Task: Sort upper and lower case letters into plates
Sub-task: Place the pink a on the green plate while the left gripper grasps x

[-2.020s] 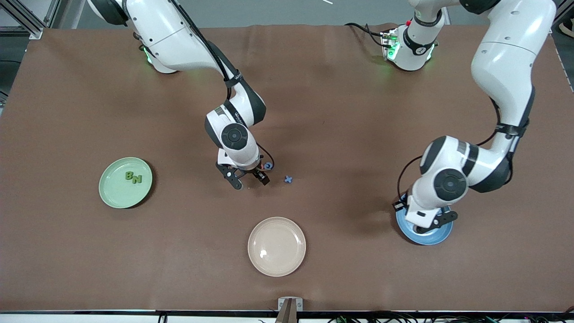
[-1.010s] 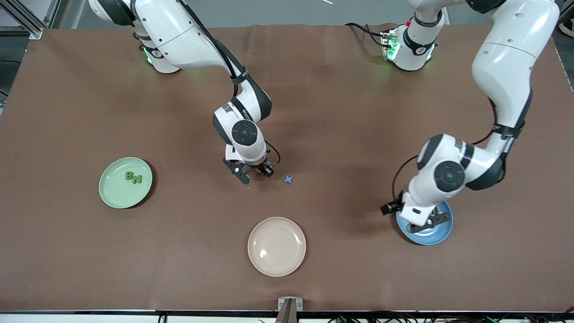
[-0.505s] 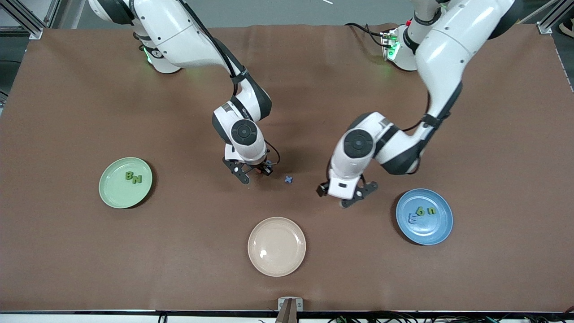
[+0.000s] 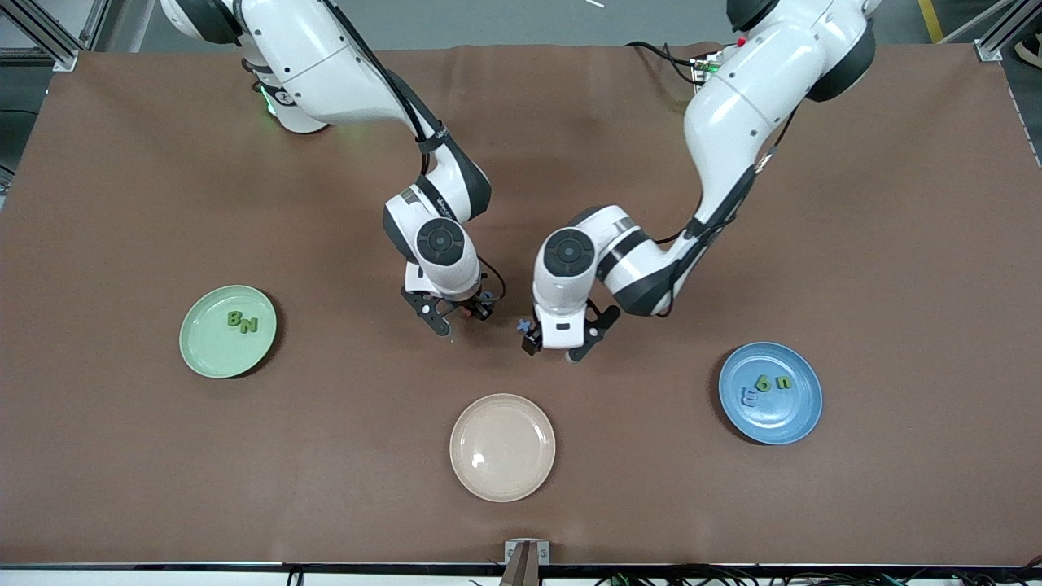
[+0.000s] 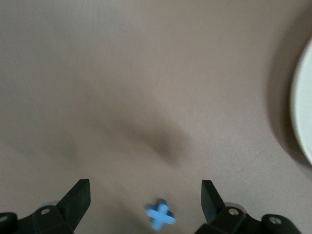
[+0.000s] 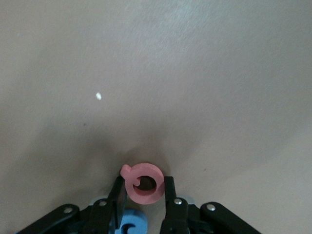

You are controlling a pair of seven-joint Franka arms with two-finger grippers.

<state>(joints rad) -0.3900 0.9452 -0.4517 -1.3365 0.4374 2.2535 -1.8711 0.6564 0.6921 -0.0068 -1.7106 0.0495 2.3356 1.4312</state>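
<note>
Meanwhile the right claw (image 6: pixel 142 195) pinches a pink letter (image 6: pixel 142 182) just above the surface (image 4: pixel 122 163) mid-table, while the left claw (image 5: pixel 145 204), spread, hangs over the blue x (image 5: pixel 160 214); next, I judge, it must drop squarely and close.

- Mint plate (image 4: pixel 202 352): toward the right arm's end, holding green B (image 4: pixel 234 319) and N (image 4: pixel 248 325).
- Blue plate (image 4: pixel 794 419): toward the left arm's end, holding three small letters (image 4: pixel 763 387).
- Blue x (image 5: pixel 161 214): flat on the table mid-table.
- Pink Q (image 6: pixel 143 183): pinched between fingers (image 6: pixel 118 199), above a blue letter (image 6: pixel 128 227).
</note>
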